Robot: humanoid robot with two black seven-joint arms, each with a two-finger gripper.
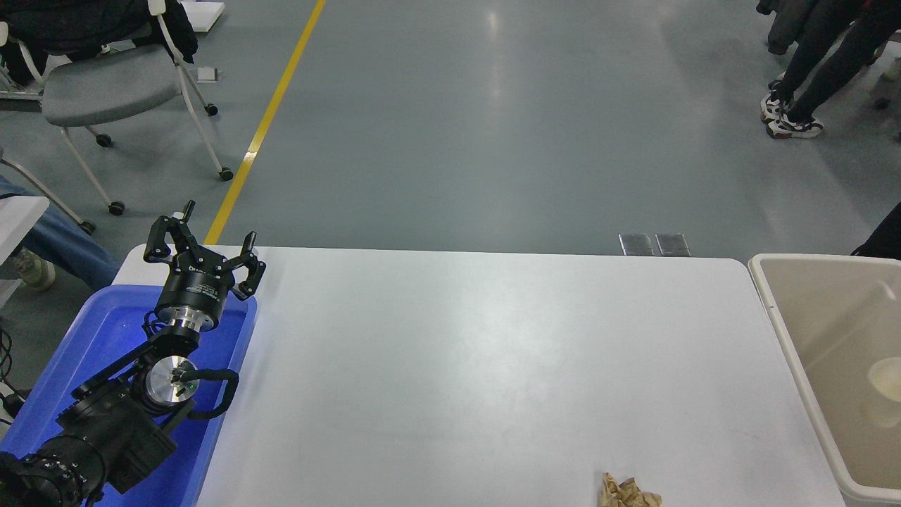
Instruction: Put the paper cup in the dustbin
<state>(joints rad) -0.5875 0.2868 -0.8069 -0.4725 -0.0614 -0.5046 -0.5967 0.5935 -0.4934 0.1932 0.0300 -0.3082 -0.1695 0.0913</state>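
Note:
The paper cup point(885, 389) lies inside the beige dustbin point(774, 303), which stands off the table's right edge; the cup is low against the bin's right side and partly cut off by the picture edge. My left gripper point(204, 248) is parked at the lower left over the blue tray, fingers spread open and empty. My right arm and gripper are out of view.
A blue plastic tray point(91, 331) sits at the table's left end under the left arm. A crumpled brown paper wad point(628, 491) lies at the table's front edge. A chair point(105, 84) stands at far left; a person's legs point(809, 63) show at far right.

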